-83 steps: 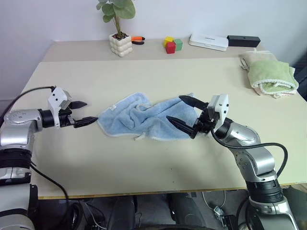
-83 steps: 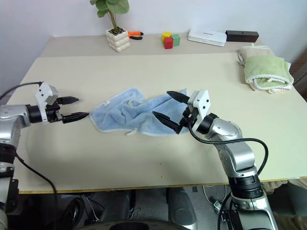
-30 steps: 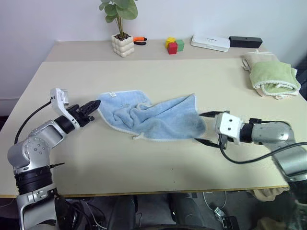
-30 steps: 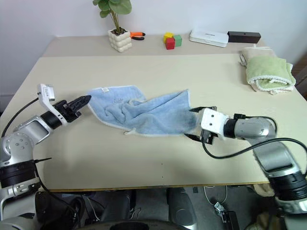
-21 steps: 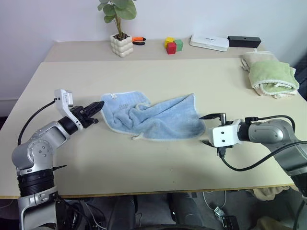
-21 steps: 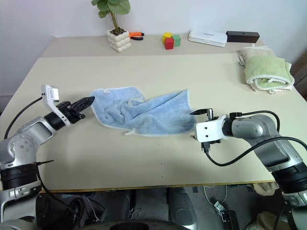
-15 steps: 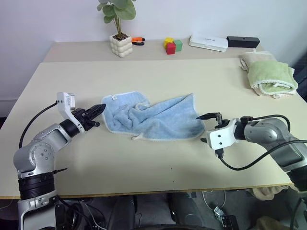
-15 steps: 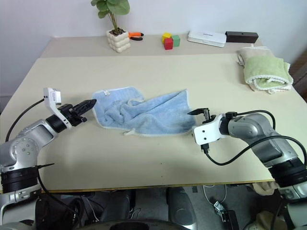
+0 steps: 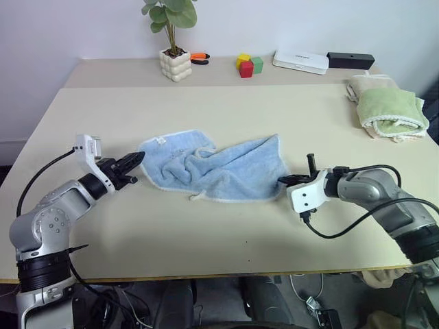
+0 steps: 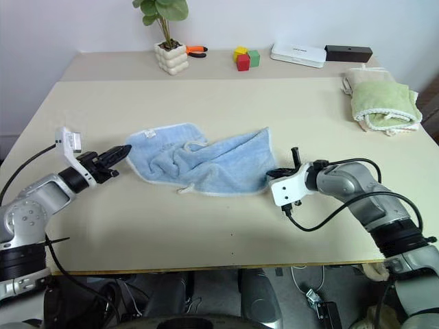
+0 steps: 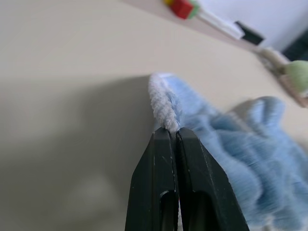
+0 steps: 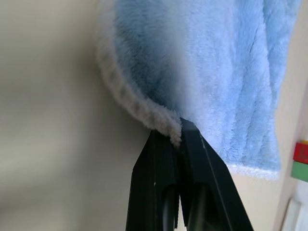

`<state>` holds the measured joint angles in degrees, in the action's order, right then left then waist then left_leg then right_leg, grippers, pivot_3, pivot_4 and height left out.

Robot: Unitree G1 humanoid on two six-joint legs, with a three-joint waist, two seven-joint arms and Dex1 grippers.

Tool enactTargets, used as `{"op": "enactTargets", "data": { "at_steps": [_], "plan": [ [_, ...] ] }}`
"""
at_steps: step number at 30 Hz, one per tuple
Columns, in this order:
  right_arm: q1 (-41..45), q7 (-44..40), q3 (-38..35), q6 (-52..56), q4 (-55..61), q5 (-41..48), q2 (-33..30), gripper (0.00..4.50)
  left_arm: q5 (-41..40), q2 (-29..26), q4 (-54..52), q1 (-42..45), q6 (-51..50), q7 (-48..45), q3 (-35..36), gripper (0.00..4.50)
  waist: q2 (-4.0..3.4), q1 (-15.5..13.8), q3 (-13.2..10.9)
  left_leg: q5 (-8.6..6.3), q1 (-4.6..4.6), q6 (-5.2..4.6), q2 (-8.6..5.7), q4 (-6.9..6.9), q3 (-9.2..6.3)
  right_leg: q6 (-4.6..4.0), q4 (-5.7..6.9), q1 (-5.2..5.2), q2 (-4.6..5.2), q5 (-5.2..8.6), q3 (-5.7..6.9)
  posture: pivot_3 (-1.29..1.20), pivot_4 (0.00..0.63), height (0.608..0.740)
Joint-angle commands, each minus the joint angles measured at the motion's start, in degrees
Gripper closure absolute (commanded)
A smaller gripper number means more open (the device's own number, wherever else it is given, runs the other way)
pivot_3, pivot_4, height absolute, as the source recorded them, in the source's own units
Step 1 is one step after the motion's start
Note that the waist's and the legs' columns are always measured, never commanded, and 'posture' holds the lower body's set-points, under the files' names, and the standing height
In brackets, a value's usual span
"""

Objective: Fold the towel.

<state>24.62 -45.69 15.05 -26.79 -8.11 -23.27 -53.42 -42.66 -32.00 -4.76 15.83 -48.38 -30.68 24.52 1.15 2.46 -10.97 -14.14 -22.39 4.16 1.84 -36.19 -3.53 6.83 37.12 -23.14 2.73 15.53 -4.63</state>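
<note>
The light blue towel (image 9: pixel 212 168) lies crumpled in the middle of the table, stretched from left to right, its pale edging showing. My left gripper (image 9: pixel 135 162) is shut on the towel's left edge; in the left wrist view the edging (image 11: pixel 162 108) is pinched between the fingertips of the left gripper (image 11: pixel 171 131). My right gripper (image 9: pixel 285 180) is shut on the towel's lower right corner. In the right wrist view that edge (image 12: pixel 144 110) sits clamped at the tips of the right gripper (image 12: pixel 174 127). A small white tag (image 9: pixel 162 140) shows near the towel's far left corner.
A green towel on a beige one (image 9: pixel 389 110) lies at the far right. At the back stand a potted plant (image 9: pixel 172 64), an orange tool (image 9: pixel 197 57), coloured blocks (image 9: pixel 247 65), a white box (image 9: pixel 299 60) and a black box (image 9: pixel 350 59). The table's front edge (image 9: pixel 226 274) is close.
My right gripper has rolled, moved up to the towel's right corner and closed on it from open. The left gripper has closed on the left edge.
</note>
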Motion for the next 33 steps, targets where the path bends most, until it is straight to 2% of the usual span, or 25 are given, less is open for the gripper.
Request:
{"op": "enactTargets", "data": {
  "at_steps": [1, 5, 7, 12, 13, 14, 16, 19, 22, 25, 29, 33],
  "plan": [
    [4.5, 2.9, -2.1, 0.1, -3.0, -0.4, 0.9, 4.44, 4.1, -0.8, 3.1, 3.0, 6.6, 0.5, -0.3, 4.50, -0.01, 0.1, 0.0, 0.00, 0.03, 0.00, 0.00, 0.00, 0.00, -0.01, 0.00, 0.00, -0.01, 0.00, 0.00, 0.00, 0.150, 0.740],
    [21.0, 13.2, 0.3, 3.1, -20.2, -6.8, 8.8, 4.44, 12.1, 2.6, 21.8, 20.2, 16.3, 7.3, -3.4, 4.50, 0.11, 0.1, -0.1, 0.19, 0.05, 0.27, -0.01, -0.05, -0.02, -0.13, 0.01, 0.02, -0.06, -0.08, 0.02, 0.00, 0.150, 0.740],
    [30.3, 19.2, 1.5, 3.7, -29.6, -9.6, 12.3, 4.44, 15.1, 2.1, 33.7, 30.3, 21.3, 8.5, -3.5, 4.50, 0.15, 0.2, -0.2, 0.34, -0.04, 0.53, -0.01, -0.01, -0.05, -0.12, 0.00, -0.06, -0.06, -0.14, 0.02, 0.00, 0.150, 0.740],
    [48.9, 34.7, 5.7, 3.2, -50.1, -15.9, 17.1, 4.44, 18.8, -1.8, 60.5, 53.7, 35.4, 8.6, -2.4, 4.50, 0.16, 0.3, -0.2, 0.46, -0.39, 0.75, -0.02, 0.32, -0.05, -0.04, -0.14, -0.52, -0.03, -0.17, 0.07, 0.00, 0.150, 0.740],
    [52.0, 38.5, 5.8, 3.7, -52.7, -16.6, 17.5, 4.44, 19.4, -2.8, 63.8, 57.2, 37.9, 8.5, -2.4, 4.50, 0.17, 0.4, -0.2, 0.48, -0.62, 0.80, -0.02, 0.33, -0.03, -0.03, -0.11, -0.78, 0.00, -0.17, 0.08, 0.00, 0.150, 0.740],
    [54.5, 41.9, 5.9, 3.7, -54.6, -16.8, 17.7, 4.44, 19.8, -3.8, 66.6, 59.9, 39.6, 8.4, -2.1, 4.50, 0.16, 0.5, -0.2, 0.50, -1.21, 0.83, -0.02, 0.31, 0.00, -0.03, -0.04, -1.44, 0.03, -0.17, 0.08, 0.00, 0.150, 0.740],
    [58.1, 46.3, 4.4, 3.1, -56.7, -15.5, 17.3, 4.44, 19.9, -6.0, 70.3, 63.8, 41.6, 8.2, -1.2, 4.50, 0.15, 0.8, -0.2, 0.52, -1.53, 0.88, -0.05, 0.29, 0.06, -0.02, 0.06, -1.78, 0.12, -0.18, 0.14, 0.00, 0.150, 0.740],
    [57.7, 46.6, 2.9, -0.3, -56.7, -12.6, 16.5, 4.44, 20.4, -8.5, 71.6, 63.9, 43.1, 6.0, -1.0, 4.50, 0.14, 1.5, -0.2, 0.52, -1.85, 0.88, -0.08, 0.31, 0.14, -0.02, 0.04, -2.18, 0.20, -0.18, 0.19, 0.00, 0.150, 0.740],
    [51.1, 36.5, 0.8, -8.6, -52.5, -5.3, 16.6, 4.44, 20.5, -9.7, 70.3, 59.3, 42.5, 2.0, -1.4, 4.50, 0.13, 1.8, -0.2, 0.52, -1.83, 0.88, -0.08, 0.58, 0.14, -0.01, 0.04, -2.11, 0.19, -0.18, 0.24, 0.00, 0.150, 0.740],
    [42.4, 27.1, -2.2, -10.8, -45.3, 3.0, 16.4, 4.44, 20.1, -10.4, 66.8, 52.7, 40.0, -1.0, -1.3, 4.50, 0.10, 2.1, -0.2, 0.52, -1.65, 0.86, -0.07, 0.29, 0.11, 0.00, 0.09, -1.89, 0.16, -0.18, 0.25, 0.00, 0.150, 0.740],
    [26.6, 13.7, -2.1, -10.9, -34.4, 10.1, 13.5, 4.44, 18.4, -11.0, 53.3, 39.5, 29.4, -7.6, -3.0, 4.50, 0.09, 2.2, -0.2, 0.42, -1.24, 0.65, -0.06, 0.06, 0.04, 0.06, 0.23, -1.40, 0.16, -0.22, 0.26, 0.00, 0.150, 0.740],
    [17.7, 7.4, -3.9, -9.4, -26.9, 12.6, 8.1, 4.44, 17.9, -13.9, 39.0, 26.3, 19.8, -15.8, -6.7, 4.50, 0.02, 2.1, -0.2, 0.41, -1.09, 0.63, -0.07, -0.04, 0.02, 0.06, 0.43, -1.30, 0.14, -0.22, 0.23, 0.00, 0.150, 0.740]
  ]
}}
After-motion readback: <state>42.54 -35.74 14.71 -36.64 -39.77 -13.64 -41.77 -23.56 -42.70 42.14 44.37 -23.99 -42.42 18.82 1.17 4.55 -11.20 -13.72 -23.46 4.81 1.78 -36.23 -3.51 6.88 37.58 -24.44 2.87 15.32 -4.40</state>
